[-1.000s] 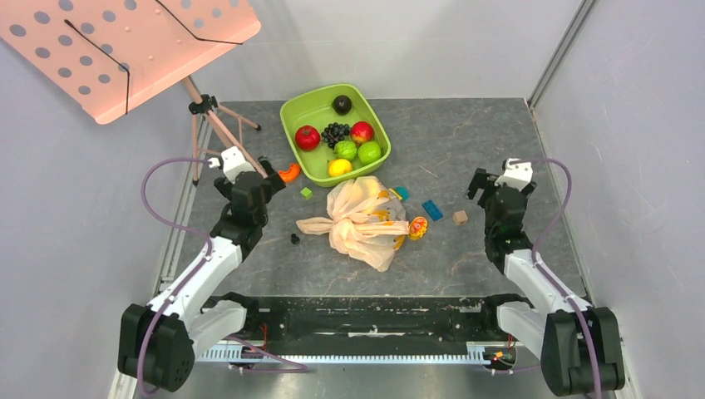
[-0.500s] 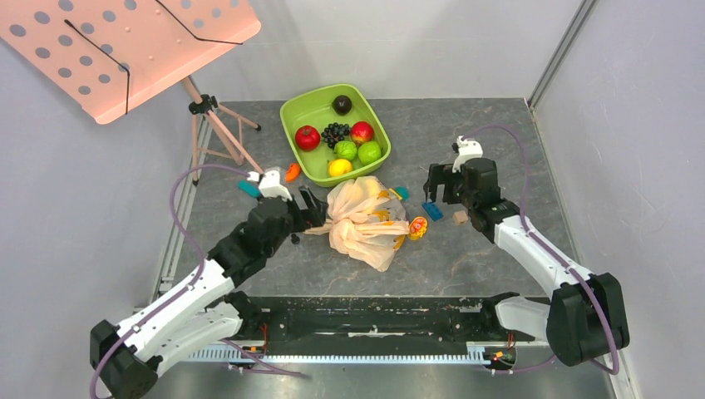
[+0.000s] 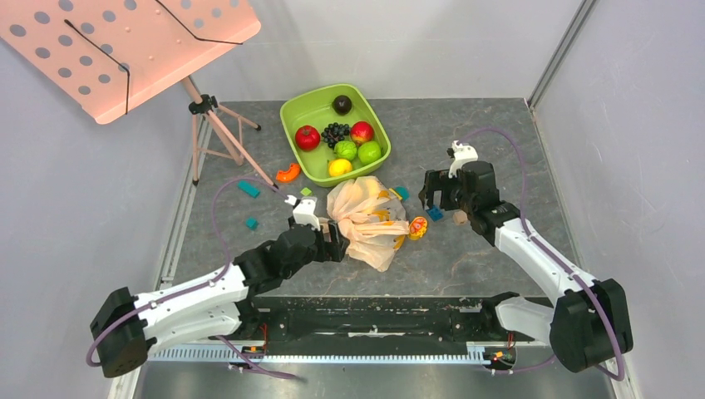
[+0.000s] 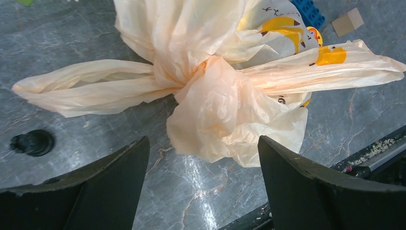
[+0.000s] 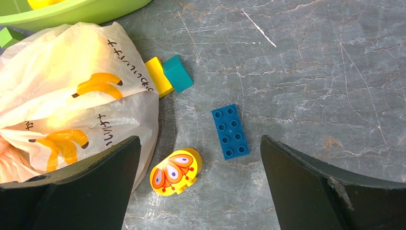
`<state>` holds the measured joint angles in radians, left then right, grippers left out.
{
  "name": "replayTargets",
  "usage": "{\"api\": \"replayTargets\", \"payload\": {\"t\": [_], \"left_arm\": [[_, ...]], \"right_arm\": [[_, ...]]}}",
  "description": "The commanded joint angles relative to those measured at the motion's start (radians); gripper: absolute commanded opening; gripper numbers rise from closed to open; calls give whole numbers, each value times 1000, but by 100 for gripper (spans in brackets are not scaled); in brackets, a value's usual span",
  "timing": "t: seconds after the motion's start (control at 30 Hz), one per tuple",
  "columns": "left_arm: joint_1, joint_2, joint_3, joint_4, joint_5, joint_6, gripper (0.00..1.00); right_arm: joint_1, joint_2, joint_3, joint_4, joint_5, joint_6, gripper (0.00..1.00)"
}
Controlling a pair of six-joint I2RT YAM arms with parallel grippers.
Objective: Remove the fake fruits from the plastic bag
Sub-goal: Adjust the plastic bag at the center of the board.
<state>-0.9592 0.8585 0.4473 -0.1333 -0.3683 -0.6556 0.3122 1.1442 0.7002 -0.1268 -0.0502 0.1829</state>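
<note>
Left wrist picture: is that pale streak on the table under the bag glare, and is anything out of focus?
Left wrist view: yes, glare on the polished table just below the plastic bag, which is sharp; the fingers are dark, featureless shapes. Right wrist view: crisp blue brick, soft shadow beside the bag.

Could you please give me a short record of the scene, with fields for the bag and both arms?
plastic bag: knotted at the handles, lying beside the green tub
fruits in bag: faintly visible through the plastic as yellowish shapes
left jaws: open, facing the bag's knot, nothing held
right jaws: open, over a blue block and a yellow butterfly piece
tub contents: loose fruits, including a dark grape bunch
</note>
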Motion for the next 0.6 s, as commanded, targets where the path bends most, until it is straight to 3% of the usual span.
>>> {"api": "replayTargets", "payload": {"t": [0.0, 0.17, 0.4, 0.57], "left_arm": [[-15, 68, -12, 188, -3, 26, 89], [-19, 158, -4, 250, 26, 30, 86], [-19, 233, -11, 299, 14, 39, 73], [-20, 264, -13, 322, 1, 59, 48]], "right_arm": [[5, -20, 24, 3, -21, -18, 99], [5, -21, 23, -6, -13, -33, 99], [5, -26, 30, -14, -4, -42, 95], [5, -30, 36, -19, -2, -47, 94]]}}
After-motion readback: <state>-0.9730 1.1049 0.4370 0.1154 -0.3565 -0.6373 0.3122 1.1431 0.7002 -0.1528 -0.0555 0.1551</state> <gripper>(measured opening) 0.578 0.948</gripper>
